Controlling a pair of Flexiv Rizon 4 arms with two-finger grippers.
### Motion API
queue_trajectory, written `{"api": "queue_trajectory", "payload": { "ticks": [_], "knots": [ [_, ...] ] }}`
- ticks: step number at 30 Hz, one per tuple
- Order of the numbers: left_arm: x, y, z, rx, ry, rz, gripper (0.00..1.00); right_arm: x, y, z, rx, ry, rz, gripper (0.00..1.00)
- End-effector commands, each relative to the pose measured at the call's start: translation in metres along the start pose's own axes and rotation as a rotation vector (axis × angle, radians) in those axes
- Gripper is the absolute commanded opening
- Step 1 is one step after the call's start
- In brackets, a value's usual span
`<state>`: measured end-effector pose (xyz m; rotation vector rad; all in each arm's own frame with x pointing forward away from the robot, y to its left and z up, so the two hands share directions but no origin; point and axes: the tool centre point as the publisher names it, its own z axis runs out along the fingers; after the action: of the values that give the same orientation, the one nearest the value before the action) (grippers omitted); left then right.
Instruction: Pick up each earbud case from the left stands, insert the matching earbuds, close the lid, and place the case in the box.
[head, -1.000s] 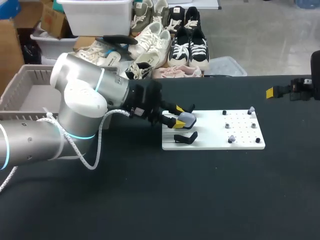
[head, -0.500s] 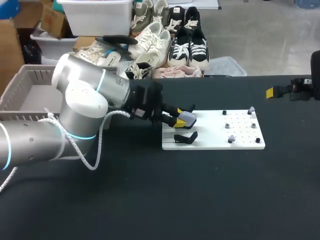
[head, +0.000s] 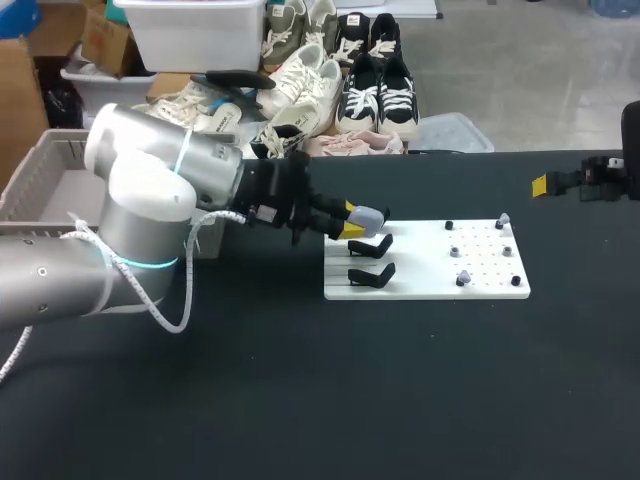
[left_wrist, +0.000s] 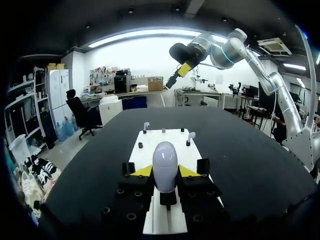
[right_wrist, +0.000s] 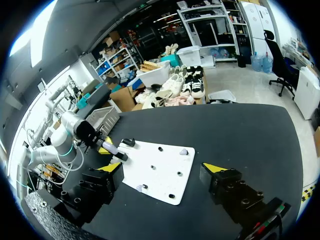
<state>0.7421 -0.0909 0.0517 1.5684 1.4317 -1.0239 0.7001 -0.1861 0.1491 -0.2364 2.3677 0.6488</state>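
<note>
Black table (head: 400, 380), one white board (head: 480, 292) set right of centre. Item 1: earbud case (head: 368, 216), pale grey, egg-shaped and smooth, clamped between the yellow tips of the left gripper (head: 352, 218). The left wrist view shows both tips pressing its flanks (left_wrist: 164, 165), with most of the shell standing proud of them. It hangs just above the far stand (head: 372, 245) and appears clear of it. Item 2: near stand (head: 370, 274), black, hooked, bare. Item 3: small pale pieces on the board's pegs (head: 463, 277), probably the earbuds, too small to confirm. Item 4: right gripper (head: 545, 184), fingers spread wide and holding nothing, well apart from the board at the table's right edge. Item 5: grey basket (head: 40, 165) at the left, the likely box. Hazards, as judged: the rounded shell gives the tips little flat to bite, so it may twist or squirt out under any side load. A low sweep could snag it on the hooked stand. A turned case would leave the earbud sockets misaligned. Both arms must meet over the board, so a crowded approach risks knocking the pegs or each other.
</note>
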Motion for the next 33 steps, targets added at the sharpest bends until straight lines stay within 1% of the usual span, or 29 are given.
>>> {"api": "queue_trajectory", "payload": {
  "ticks": [1,2,3,5,8,12,17,22,33],
  "knots": [
    [-0.017,-0.029,-0.023,-0.024,-0.058,0.018,0.00,-0.001,-0.001,0.000,-0.001,0.002,0.000,1.00],
    [-0.023,-0.034,-0.025,-0.030,-0.081,0.029,0.00,-0.001,-0.001,0.000,-0.001,0.002,0.000,1.00],
    [-0.028,-0.040,-0.028,-0.052,-0.110,0.060,0.00,-0.001,-0.001,0.000,-0.001,0.002,0.000,1.00],
    [-0.039,-0.050,-0.031,-0.037,-0.144,0.049,0.00,-0.001,-0.001,0.000,-0.001,0.002,0.000,1.00],
    [-0.051,-0.066,-0.035,-0.045,-0.191,0.072,0.00,-0.001,-0.001,0.000,-0.001,0.002,0.000,1.00],
    [-0.061,-0.083,-0.036,-0.063,-0.228,0.086,0.00,-0.001,-0.001,0.000,-0.001,0.002,0.000,1.00],
    [-0.068,-0.097,-0.035,-0.067,-0.244,0.095,0.00,-0.001,-0.001,0.000,-0.001,0.002,0.000,1.00],
    [-0.074,-0.108,-0.035,-0.053,-0.238,0.081,0.00,-0.001,-0.001,0.000,-0.001,0.002,0.000,1.00],
    [-0.074,-0.108,-0.035,-0.053,-0.238,0.081,0.00,-0.001,-0.001,0.000,-0.001,0.002,0.000,1.00]
  ]
}}
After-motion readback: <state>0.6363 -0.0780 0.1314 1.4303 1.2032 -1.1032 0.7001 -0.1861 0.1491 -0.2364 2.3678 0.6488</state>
